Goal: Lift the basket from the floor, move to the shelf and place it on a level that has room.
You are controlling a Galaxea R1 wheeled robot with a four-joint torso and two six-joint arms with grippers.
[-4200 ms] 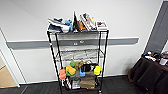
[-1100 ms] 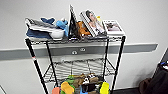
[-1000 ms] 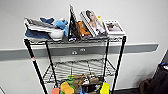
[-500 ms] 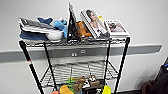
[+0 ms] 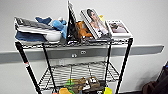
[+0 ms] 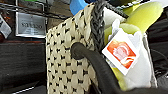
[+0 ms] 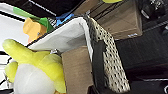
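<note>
The basket (image 6: 67,70) has beige speckled woven sides and a dark rim, and a yellow and white plush with an orange tag sits in it. My left gripper (image 6: 82,51) is shut on its dark handle, which lies across the weave. In the right wrist view the basket (image 7: 110,65) shows its white lining, and my right gripper (image 7: 98,52) is clamped on a dark handle. The shelf (image 5: 124,62) stands close in front in the head view. Its middle level (image 5: 75,72) is a bare wire grid. Dark floor (image 7: 147,52) lies below the basket.
Books (image 5: 96,23), a blue plush and a white bowl crowd the top tier. Colourful toys (image 5: 77,85) lie on the tier below the bare one. A brown cardboard box (image 7: 120,22) sits beyond the basket. A dark bag (image 5: 160,82) stands right of the rack, against the wall.
The head view has closed in on the shelf, which now looms larger, with its top tier nearer the middle of the picture. Nothing on the shelf has shifted.
</note>
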